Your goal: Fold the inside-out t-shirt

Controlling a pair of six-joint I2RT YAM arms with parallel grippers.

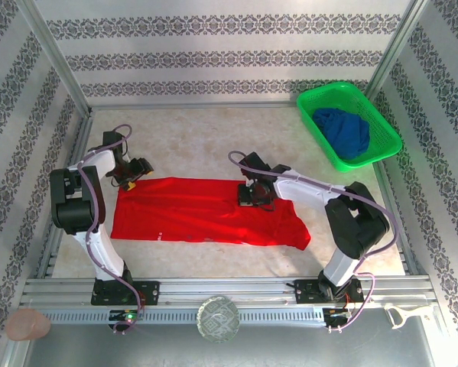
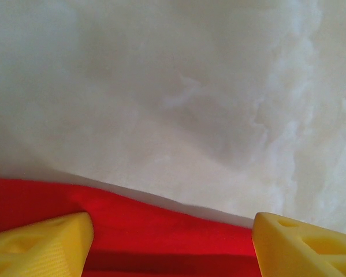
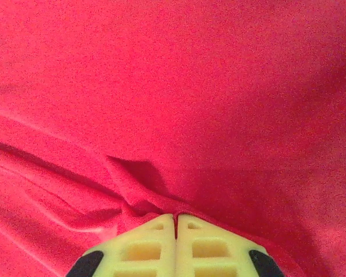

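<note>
The red t-shirt (image 1: 202, 210) lies folded into a long flat band across the middle of the table, a sleeve sticking out at its right end. My left gripper (image 1: 133, 180) hovers at the shirt's upper left corner, open, its yellow fingers (image 2: 40, 242) spread wide over the red edge (image 2: 173, 236) with pale tabletop beyond. My right gripper (image 1: 253, 195) sits low on the shirt's upper right part. Its pale fingers (image 3: 155, 245) are shut together, pinching a small ridge of red cloth (image 3: 138, 184).
A green basket (image 1: 381, 149) at the back right holds a dark blue garment (image 1: 345, 131). Patterned walls enclose the table on three sides. A metal rail (image 1: 229, 294) runs along the near edge, with a glass dish (image 1: 218, 317) and a pinkish disc (image 1: 27, 325) in front.
</note>
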